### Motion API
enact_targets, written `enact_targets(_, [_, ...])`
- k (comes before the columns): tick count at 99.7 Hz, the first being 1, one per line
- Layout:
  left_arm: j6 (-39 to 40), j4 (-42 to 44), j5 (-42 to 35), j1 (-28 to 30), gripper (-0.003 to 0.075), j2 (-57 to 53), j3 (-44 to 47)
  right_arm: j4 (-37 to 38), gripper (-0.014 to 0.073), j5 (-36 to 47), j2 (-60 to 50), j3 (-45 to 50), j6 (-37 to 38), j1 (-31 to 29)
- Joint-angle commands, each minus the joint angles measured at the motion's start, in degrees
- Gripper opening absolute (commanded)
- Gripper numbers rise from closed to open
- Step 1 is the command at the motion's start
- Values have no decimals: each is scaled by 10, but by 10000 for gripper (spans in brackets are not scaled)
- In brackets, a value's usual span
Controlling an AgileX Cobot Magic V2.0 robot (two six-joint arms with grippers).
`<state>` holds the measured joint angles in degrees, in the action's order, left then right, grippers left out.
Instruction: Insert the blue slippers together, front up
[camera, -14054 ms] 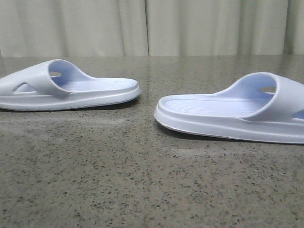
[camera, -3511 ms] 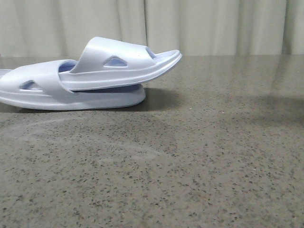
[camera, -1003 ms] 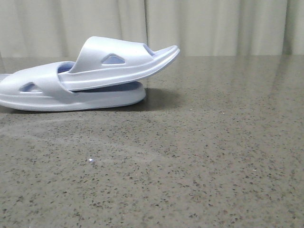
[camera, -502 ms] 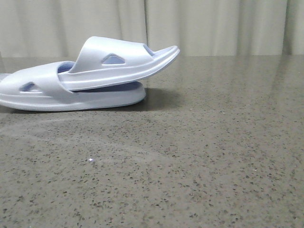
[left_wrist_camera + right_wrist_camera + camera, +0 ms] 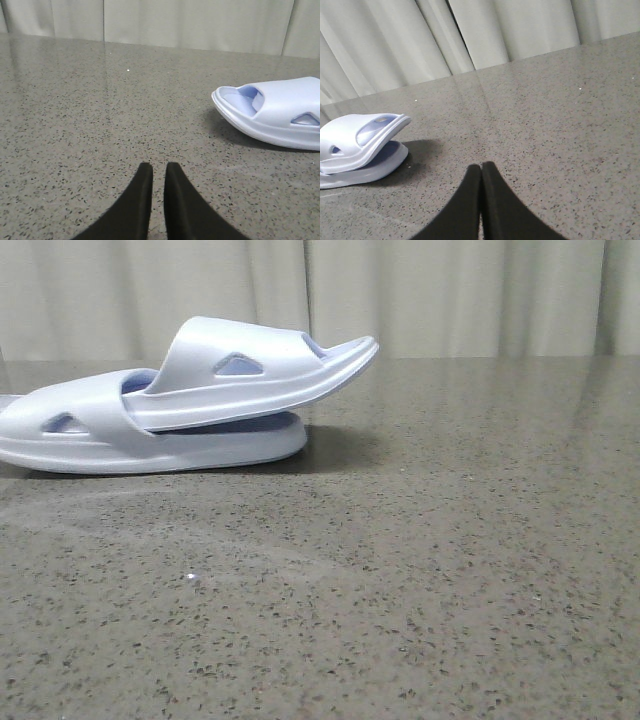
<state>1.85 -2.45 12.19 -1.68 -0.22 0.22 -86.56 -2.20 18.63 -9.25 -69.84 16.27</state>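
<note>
The two pale blue slippers lie nested at the left of the table. The lower slipper lies flat. The upper slipper is pushed under the lower one's strap, with its front tilted up to the right. The pair also shows in the right wrist view, and part of it shows in the left wrist view. My left gripper is shut but for a thin gap, empty, and well away from the slippers. My right gripper is shut, empty, and also apart from them. Neither gripper shows in the front view.
The speckled grey stone table stretches to the right and front of the slippers. Pale curtains hang behind the table's far edge.
Long before, the slippers lay apart at left and right; now they are nested at the left. Over the last second nothing has visibly moved.
</note>
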Motion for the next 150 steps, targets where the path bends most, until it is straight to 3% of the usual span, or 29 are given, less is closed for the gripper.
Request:
enact_targets(1, [5,-5,-43,-6,15,-16,5,-2,-89,3,1,-15,-5,1])
enact_targets(12, [5,-5,-43,-6,15,-16,5,6,-89,45,1,-15,-5,1])
enact_targets(22, [5,-5,-43,-6,15,-16,5,156,-89,55,9,-14,33,-1])
enact_targets(40, [5,-5,-43,-6,15,-16,5,593,-89,94,29,8,429,-26])
enact_targets(49, [5,-5,-43,-6,15,-16,5,740,-89,58,28,11,571,-55])
enact_targets(58, [5,-5,-43,-6,15,-16,5,832,-89,27,10,14,640,-84])
enact_targets(86, [5,-5,-43,-6,15,-16,5,848,-89,58,-93,113,646,-139])
enact_targets(109, [5,-5,-44,-6,15,-16,5,849,-89,-75,-192,110,646,-161])
enact_targets(150, [5,-5,-44,-6,15,-16,5,849,-89,-70,-201,110,646,-161])
